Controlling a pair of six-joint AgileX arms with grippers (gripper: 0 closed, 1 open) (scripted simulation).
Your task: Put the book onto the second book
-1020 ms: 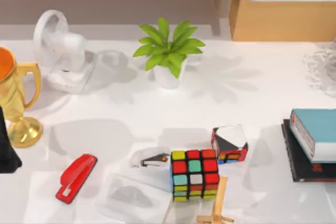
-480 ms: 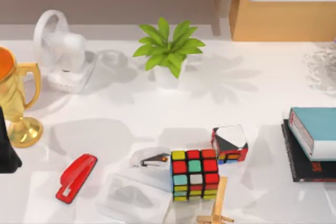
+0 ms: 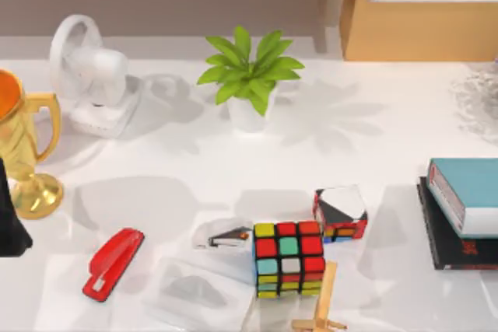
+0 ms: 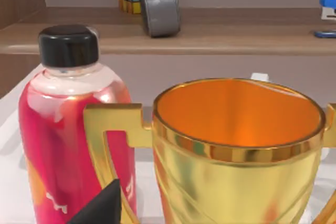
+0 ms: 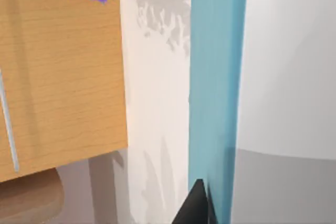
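The book (image 3: pixel 471 192), thick with a teal-blue cover and white page edges, lies on the second book (image 3: pixel 451 248), a thin black one, at the table's right edge. Its teal cover (image 5: pixel 218 77) runs close past the camera in the right wrist view. My right gripper (image 5: pixel 195 205) holds the book, one dark fingertip (image 5: pixel 194 203) pressed to the cover. My left gripper (image 3: pixel 8 227) is parked at the left edge of the table beside a gold trophy (image 3: pixel 23 153).
A Rubik's cube (image 3: pixel 288 258), a smaller cube (image 3: pixel 340 211) and a wooden piece (image 3: pixel 323 305) sit front centre. A red stapler (image 3: pixel 113 262) lies front left. A fan (image 3: pixel 89 75) and potted plant (image 3: pixel 249 79) stand at the back. A pink bottle (image 4: pixel 68 129) stands by the trophy.
The teal book has crept slightly to the left and away from the front edge on top of the black book. The left arm has not moved.
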